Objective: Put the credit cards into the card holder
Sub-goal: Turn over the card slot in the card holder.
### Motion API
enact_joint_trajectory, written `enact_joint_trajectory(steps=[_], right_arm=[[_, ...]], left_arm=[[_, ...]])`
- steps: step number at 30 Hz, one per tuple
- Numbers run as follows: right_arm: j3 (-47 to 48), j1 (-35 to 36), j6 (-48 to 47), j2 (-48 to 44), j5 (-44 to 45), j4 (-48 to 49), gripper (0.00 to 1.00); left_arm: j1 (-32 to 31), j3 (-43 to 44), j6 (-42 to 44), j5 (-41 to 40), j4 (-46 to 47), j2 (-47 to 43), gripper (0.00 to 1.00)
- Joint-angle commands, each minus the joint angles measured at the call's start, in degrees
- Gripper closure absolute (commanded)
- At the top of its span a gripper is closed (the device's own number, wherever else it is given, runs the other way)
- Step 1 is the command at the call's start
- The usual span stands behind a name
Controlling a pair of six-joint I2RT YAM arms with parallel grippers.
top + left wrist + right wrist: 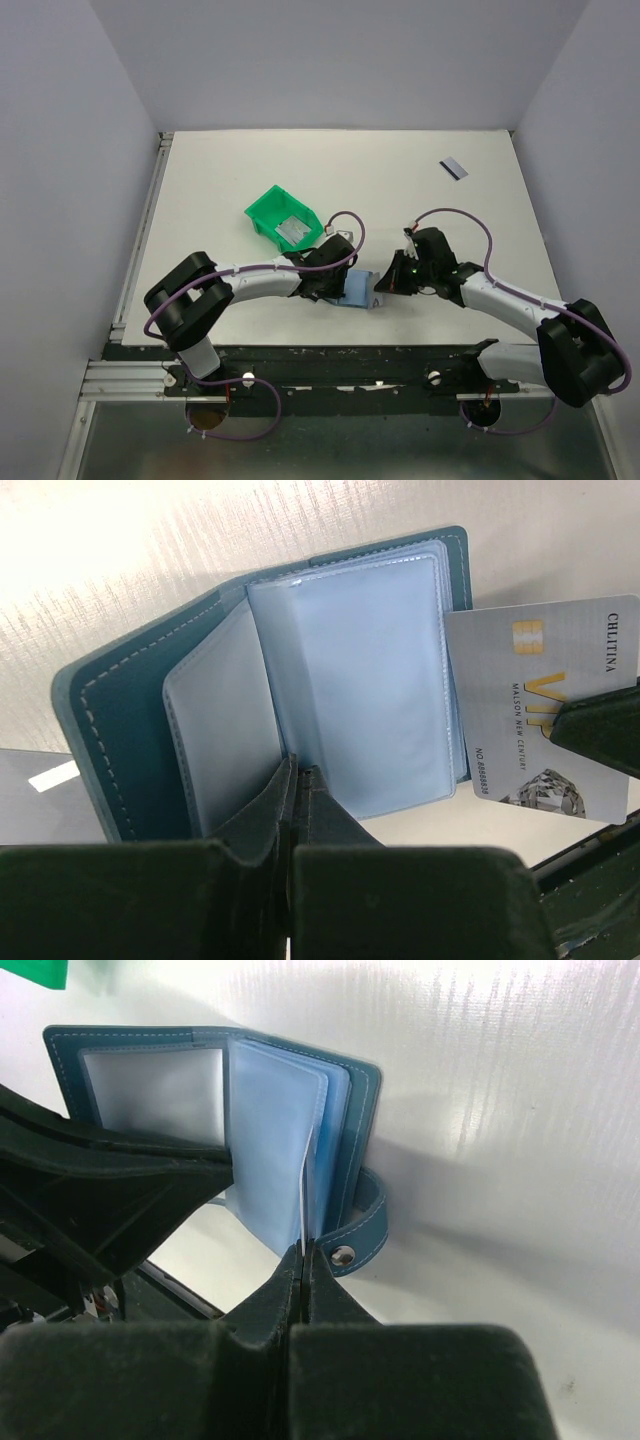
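Left wrist view: the card holder (140, 720) stands open like a small book. Its outer cover is slate-blue with pale stitching along the edge, and inside it has a lighter blue lining and a stack of clear, bluish plastic sleeves (350, 680). The left gripper (300, 780) is clenched on the lower edge of an inner leaf of the card holder, near its spine.

Against the sleeves' open right side sits a silver credit card (530, 710). It is grey-white with a gold chip, gold "VIP" lettering and a diamond picture. Its left edge lies in front of the sleeves' right edge, not inside a pocket.

In the right wrist view this card (303, 1185) shows edge-on as a thin white line in front of the sleeves. The right gripper (303, 1258) is pinched tight on its lower edge. A closure strap (370, 1222) with a metal stud (343, 1254) curls out from the card holder's right cover.

From the top external view, the card holder (357, 290) is held just above the worktop (220, 170), near its front edge. The left gripper (338, 272) is on its left and the right gripper (392, 282) on its right.

Behind and to the left of the card holder is a green bin (268, 208) with grey-white cards (293, 230) lying in it. Far behind and to the right of the card holder, well apart, a second credit card (453, 168) with a dark stripe lies flat on the worktop.
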Motion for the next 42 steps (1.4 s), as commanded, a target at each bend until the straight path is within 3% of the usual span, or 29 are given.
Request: enact_joint_trajectory(steps=[1,21,27,42], right_arm=[[-0.5,-0.3,-1.0,0.3,-2.5,2.5,1.00],[-1.3,-0.4,0.3,3.2,-6.2,6.9,1.00],[-1.3,-0.4,2.4,6.1,-8.8,12.8,1.00],[-0.7,-0.3,3.5,8.4,-12.2,18.4,1.00]], left_arm=[[-0.4,0.2,0.0,1.0,-1.1,1.9,1.00],[-0.4,0.2,0.0,1.0,-1.2,1.5,1.00],[-0.4,0.7,0.1,0.8,-1.7,0.3,1.00],[-0.4,1.6,0.5,-0.7,-4.4,-9.3,1.00]])
